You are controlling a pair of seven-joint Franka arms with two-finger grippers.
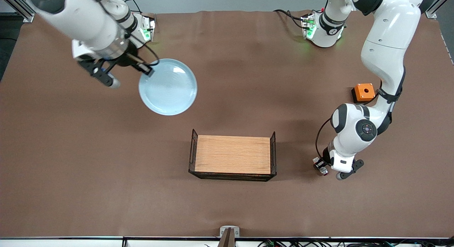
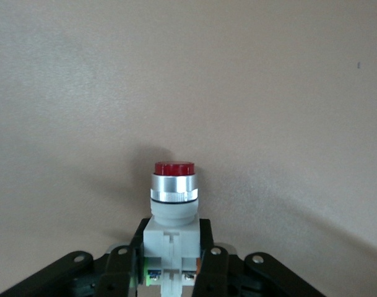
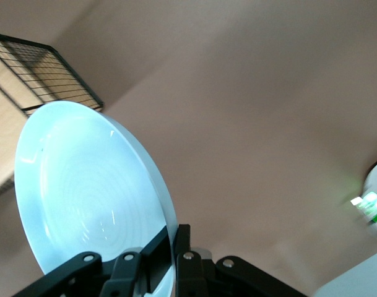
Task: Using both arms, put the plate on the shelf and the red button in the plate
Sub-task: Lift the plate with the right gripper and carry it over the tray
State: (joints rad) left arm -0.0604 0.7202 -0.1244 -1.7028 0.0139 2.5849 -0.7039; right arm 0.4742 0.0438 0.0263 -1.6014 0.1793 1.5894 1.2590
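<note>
Plate and red button both held

Plate is pinched at its rim by right gripper above the table's right-arm end; button is clamped by left gripper near the left-arm edge

Even, diffuse overhead light is cast across the brown table, and only soft shadows are thrown beneath the arms and beside the wooden tray. Pale glare is seen on the plate, which is washed nearly white in the right wrist view. A soft shadow is laid around the red button in the left wrist view, where the table surface looks bleached. Green indicator lights are blurred.
</note>
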